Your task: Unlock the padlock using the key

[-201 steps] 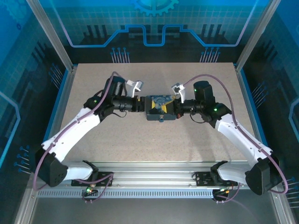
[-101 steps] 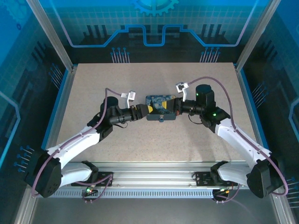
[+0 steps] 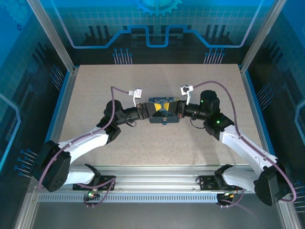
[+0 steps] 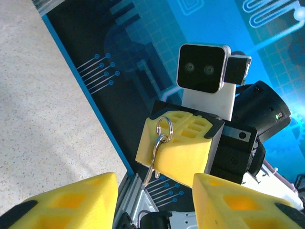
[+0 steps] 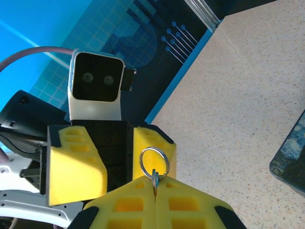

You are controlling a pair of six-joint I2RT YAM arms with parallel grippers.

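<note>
Grey-brass metal, thin and tiny: the little flat key (image 4: 152, 164) hangs on a silvery split ring (image 4: 163, 128) and is far smaller than the yellow pads around it. The right hand (image 5: 155, 193), a black two-finger tool with yellow honeycomb pads, is pressed together on the key, which sits in the seam between its pads. Seen from the right wrist, the ring stands free just past the tips at 12 o'clock, and only a sliver of the key shows below it. From the left wrist the same hand faces the lens, with the ring at the top of the seam and the key's blade slanting down toward 7 o'clock, its tip clear of the pad's lower edge. The left hand (image 5: 116, 158), of the same make, stands apart with nothing between its pads. It faces the right hand closely and does not touch the key. From above, both hands meet over a dark-blue rectangular tin with a swirling starry-night print (image 3: 163, 112) at the middle of the pale speckled counter (image 3: 95, 86). The left hand is at the tin's 9 o'clock end and the right hand at its 3 o'clock end. A tiny blue padlock (image 3: 163, 121) juts from the tin's 6 o'clock edge, near both hands and touched by neither; its shackle is too small to make out.
</note>
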